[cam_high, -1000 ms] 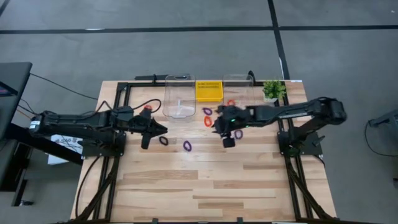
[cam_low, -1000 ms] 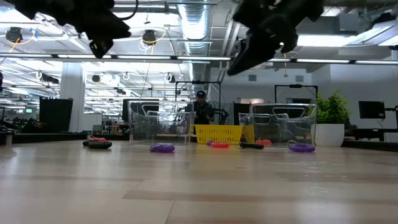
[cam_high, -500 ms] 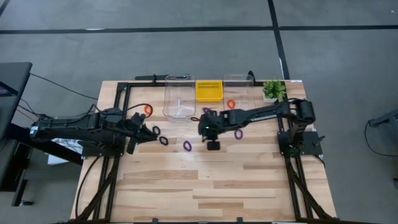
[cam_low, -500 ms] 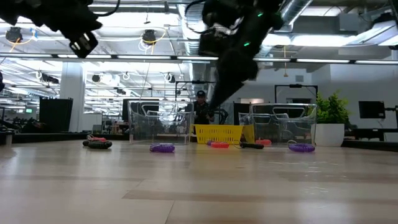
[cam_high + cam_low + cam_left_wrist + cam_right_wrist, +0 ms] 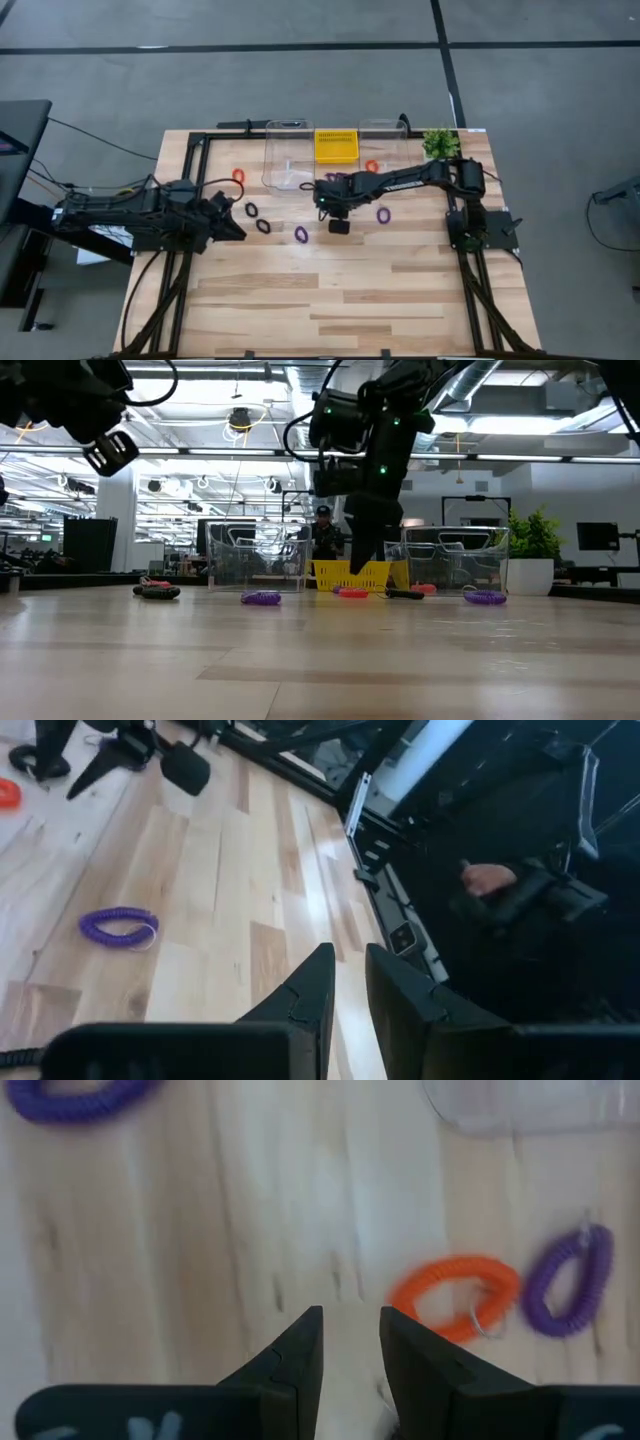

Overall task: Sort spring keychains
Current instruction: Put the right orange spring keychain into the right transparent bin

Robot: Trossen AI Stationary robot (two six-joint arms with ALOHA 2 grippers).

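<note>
Spring keychains lie flat on the wooden table. In the high view I see an orange one (image 5: 238,176), two black ones (image 5: 250,210) (image 5: 263,226), three purple ones (image 5: 301,234) (image 5: 383,214) and another orange one (image 5: 372,166). My right gripper (image 5: 338,226) hangs partly open above mid-table, pointing down. Its wrist view shows an orange keychain (image 5: 455,1295) and a purple one (image 5: 570,1280) just ahead. My left gripper (image 5: 238,228) is partly open and raised (image 5: 110,450), left of the black keychains. A purple keychain (image 5: 118,927) lies ahead of it.
Two clear bins (image 5: 288,155) (image 5: 383,140) and a yellow basket (image 5: 336,146) stand along the far edge, with a small green plant (image 5: 438,143) at the far right corner. The table's near half is bare wood (image 5: 330,300). A person stands in the room behind (image 5: 322,535).
My right gripper has swung toward the table's left, come down closer to the table and tipped to point straight down. My left gripper has drawn back toward the left and near edges. No keychain has moved.
</note>
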